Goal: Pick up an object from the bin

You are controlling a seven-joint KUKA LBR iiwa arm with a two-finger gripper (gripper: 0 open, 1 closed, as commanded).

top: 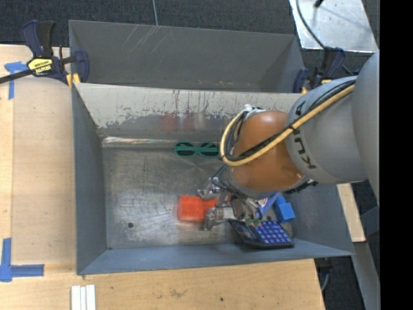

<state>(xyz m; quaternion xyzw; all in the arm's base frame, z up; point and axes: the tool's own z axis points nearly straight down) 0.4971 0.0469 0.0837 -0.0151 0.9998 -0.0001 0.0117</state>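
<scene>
Bin [87, 173] walls slope inward, so things gather on its floor. The arm's orange cover [264, 154] hangs up-right of the orange block [190, 208], your likeliest target; a dark blue keypad [266, 235] lies to the block's lower right. The tool [216, 210] sits just beside the block's right edge, probably lining up; you cannot tell its opening.

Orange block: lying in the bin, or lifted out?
In the bin. The orange block appears to rest on the bin floor near the front wall, beside the end effector.
</scene>
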